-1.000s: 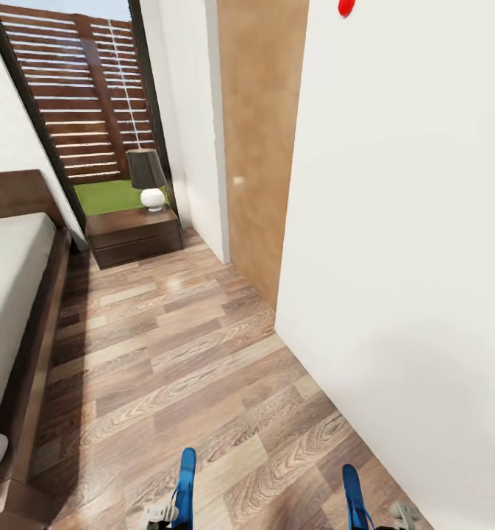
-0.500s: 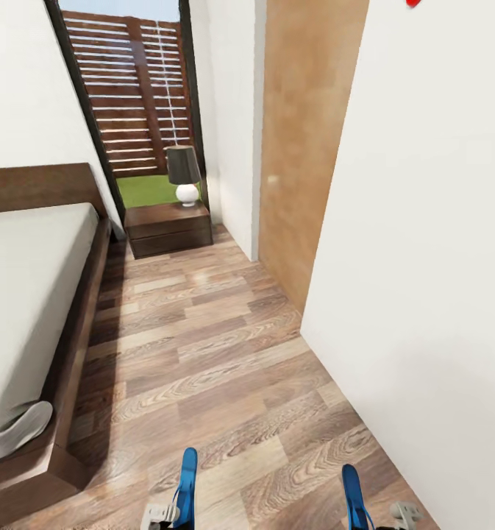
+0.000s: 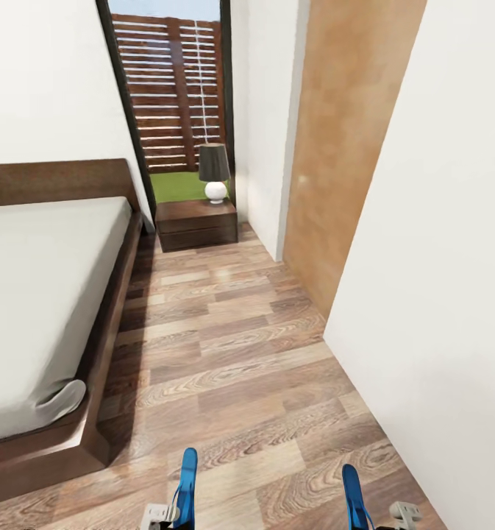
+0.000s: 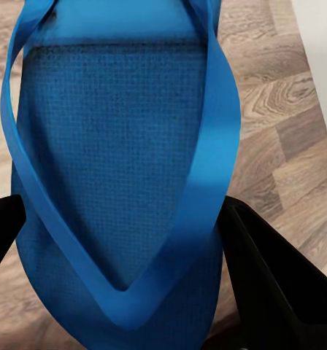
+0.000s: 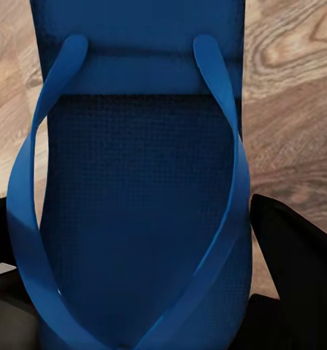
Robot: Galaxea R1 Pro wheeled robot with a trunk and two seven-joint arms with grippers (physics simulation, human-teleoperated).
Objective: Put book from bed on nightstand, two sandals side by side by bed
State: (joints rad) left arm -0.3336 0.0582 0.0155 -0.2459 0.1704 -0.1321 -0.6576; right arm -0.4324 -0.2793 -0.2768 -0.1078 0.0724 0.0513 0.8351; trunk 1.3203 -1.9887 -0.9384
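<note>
My left gripper (image 4: 127, 248) is shut on one bright blue sandal (image 4: 120, 146), whose sole and straps lie between the black fingers (image 4: 273, 277). My right gripper (image 5: 145, 255) is shut on the other sandal (image 5: 134, 168). In the head view both sandals (image 3: 186, 486) (image 3: 352, 493) stand on edge at the lower rim, above the wood floor. The bed (image 3: 41, 294), with its grey mattress and dark frame, runs along the left. The nightstand (image 3: 197, 223) stands at its far end by the window. The book is out of view.
A dark-shaded lamp with a white base (image 3: 215, 173) stands on the nightstand. A white wall (image 3: 438, 258) and a tan panel (image 3: 343, 147) close in the right side. A strip of plank floor (image 3: 225, 338) runs between bed and wall.
The camera has turned left, so the whole picture has shifted right and more of the bed shows. Both sandals stay held in the same place.
</note>
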